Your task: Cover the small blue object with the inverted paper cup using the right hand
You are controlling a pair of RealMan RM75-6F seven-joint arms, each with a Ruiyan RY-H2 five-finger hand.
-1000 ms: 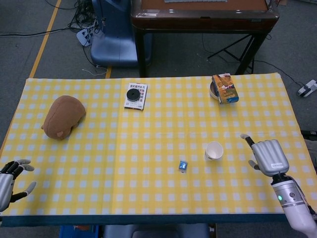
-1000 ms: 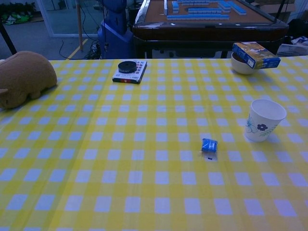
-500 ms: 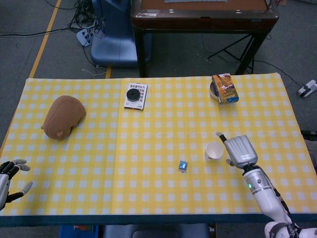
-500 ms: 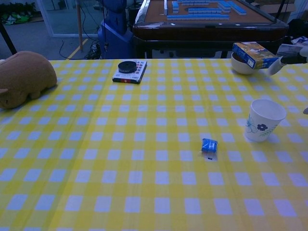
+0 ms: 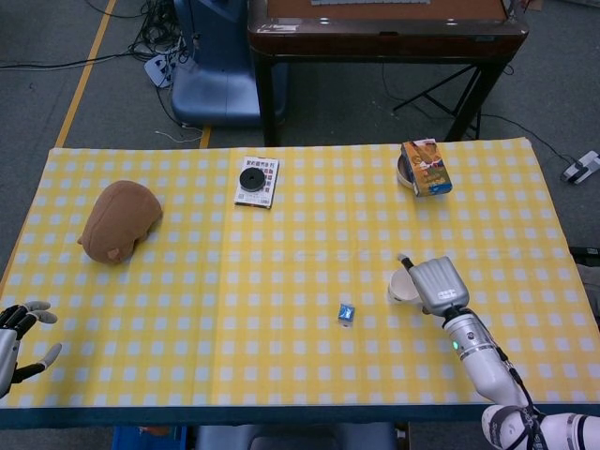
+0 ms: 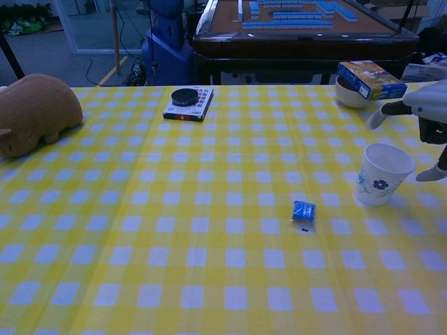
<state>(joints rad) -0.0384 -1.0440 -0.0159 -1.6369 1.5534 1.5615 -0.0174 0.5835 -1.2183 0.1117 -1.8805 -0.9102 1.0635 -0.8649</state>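
Nothing done yet: cup (image 6: 383, 173) upright, uncovered blue object (image 6: 303, 210) nearby; right hand (image 5: 433, 284) spread beside cup, ungrasped.

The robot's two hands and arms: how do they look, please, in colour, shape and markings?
The right hand has a smooth silver-grey back with a boxy shape and dark-jointed fingers. Its forearm is a silver cylinder bearing a small green light, with a black cable near the elbow. The left hand shows grey fingers with dark joints and pale tips.
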